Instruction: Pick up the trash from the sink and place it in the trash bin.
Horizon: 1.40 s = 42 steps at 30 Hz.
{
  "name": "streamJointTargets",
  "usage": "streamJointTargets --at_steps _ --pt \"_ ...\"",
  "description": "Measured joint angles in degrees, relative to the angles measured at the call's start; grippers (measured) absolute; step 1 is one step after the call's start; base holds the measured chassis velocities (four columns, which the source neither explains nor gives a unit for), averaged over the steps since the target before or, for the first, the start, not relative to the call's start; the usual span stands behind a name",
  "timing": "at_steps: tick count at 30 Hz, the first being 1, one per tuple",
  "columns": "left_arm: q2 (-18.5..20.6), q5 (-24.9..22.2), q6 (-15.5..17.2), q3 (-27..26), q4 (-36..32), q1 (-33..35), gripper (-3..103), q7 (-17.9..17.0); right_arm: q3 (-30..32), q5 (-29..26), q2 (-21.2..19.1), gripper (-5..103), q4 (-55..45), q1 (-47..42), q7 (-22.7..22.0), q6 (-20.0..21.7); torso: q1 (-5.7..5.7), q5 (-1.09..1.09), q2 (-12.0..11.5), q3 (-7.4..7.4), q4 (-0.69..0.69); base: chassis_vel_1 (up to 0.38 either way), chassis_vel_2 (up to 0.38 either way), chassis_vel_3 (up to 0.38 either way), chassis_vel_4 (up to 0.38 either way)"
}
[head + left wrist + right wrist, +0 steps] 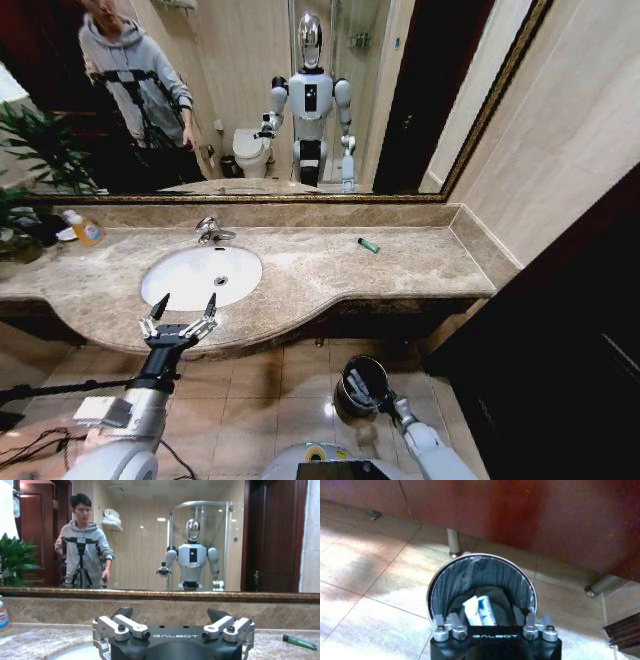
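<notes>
1. Fingers (210,303) of the left gripper (183,312) are spread wide and hold nothing in the head view; it hovers at the front edge of the marble worktop (420,262), just before the sink (165,283). A green tube (369,245) lies on the worktop well to the right of the sink. The right gripper (365,388) hangs low over the trash bin (345,400) on the floor.
2. From the left wrist view, the left gripper (170,617) points at the mirror, its fingers (120,613) apart and empty; the green tube (299,642) lies beside it on the worktop (30,641).
3. From the right wrist view, the right gripper (492,614) sits over the trash bin (442,581), its fingers (519,614) apart; white and blue trash (480,611) lies between them inside the bin, and I cannot tell whether they touch it.
</notes>
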<state>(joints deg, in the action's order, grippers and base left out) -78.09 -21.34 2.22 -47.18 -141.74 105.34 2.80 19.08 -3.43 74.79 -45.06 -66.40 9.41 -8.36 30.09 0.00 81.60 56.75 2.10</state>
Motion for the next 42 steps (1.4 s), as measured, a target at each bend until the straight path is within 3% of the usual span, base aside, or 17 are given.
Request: streamJointTargets --at_steps 2,4,6,8,9,13,18,24,31,42 --pt "0.0 0.0 0.0 0.0 0.0 0.0 100 0.0 0.3 -0.8 -0.2 76 -0.9 -0.8 -0.1 -0.4 0.0 0.0 0.0 0.0 0.01 0.0 0.0 0.0 0.0" --pt "0.0 0.0 0.0 0.0 0.0 0.0 100 0.0 0.5 -1.2 -0.2 81 -1.2 -1.1 -0.1 -0.6 0.0 0.01 0.0 0.0 0.01 0.0 0.0 0.0 0.0" --pt "0.0 0.0 0.0 0.0 0.0 0.0 100 0.0 1.0 -6.2 -0.3 91 -5.4 -3.4 -1.5 -0.8 0.0 0.01 0.0 0.0 0.0 0.0 0.0 0.0 0.0" --pt "0.0 0.0 0.0 0.0 0.0 0.0 100 0.0 1.0 -8.2 -0.5 91 -7.7 -4.5 -1.9 -0.6 0.0 0.02 0.0 0.0 0.0 0.0 0.0 0.0 0.0" --pt "0.0 0.0 0.0 0.0 0.0 0.0 100 0.0 1.5 -11.4 -1.8 98 -14.5 -7.9 -2.2 -0.9 0.0 -0.01 0.0 0.0 0.0 0.0 0.0 0.0 0.0" --pt "0.0 0.0 0.0 0.0 0.0 0.0 100 0.0 2.8 -13.7 -3.4 99 -23.6 -12.5 -2.2 -2.6 0.0 0.01 0.0 0.0 0.01 0.0 0.0 0.0 0.0" --pt "0.0 0.0 0.0 0.0 0.0 0.0 100 0.0 5.7 -12.6 -5.1 99 -32.2 -18.5 -2.4 -6.9 0.0 0.01 0.0 0.0 0.0 0.0 0.0 0.0 0.0" --pt "0.0 0.0 0.0 0.0 0.0 0.0 100 0.0 8.9 -13.0 -5.4 100 -41.4 -24.2 -4.5 -8.0 0.0 0.01 0.0 0.0 0.01 0.0 0.0 0.0 0.0" --pt "0.0 0.0 0.0 0.0 0.0 0.0 100 0.0 13.4 -16.3 -4.9 100 -60.6 -34.5 -7.0 -6.4 -0.01 0.01 0.0 0.0 -0.01 0.0 0.0 0.0 0.0" --pt "0.0 0.0 0.0 0.0 0.0 0.0 100 0.0 16.7 -21.8 -7.6 100 -74.8 -34.6 -8.2 -1.0 -0.01 0.01 0.0 0.0 0.0 0.0 0.0 0.0 0.0"
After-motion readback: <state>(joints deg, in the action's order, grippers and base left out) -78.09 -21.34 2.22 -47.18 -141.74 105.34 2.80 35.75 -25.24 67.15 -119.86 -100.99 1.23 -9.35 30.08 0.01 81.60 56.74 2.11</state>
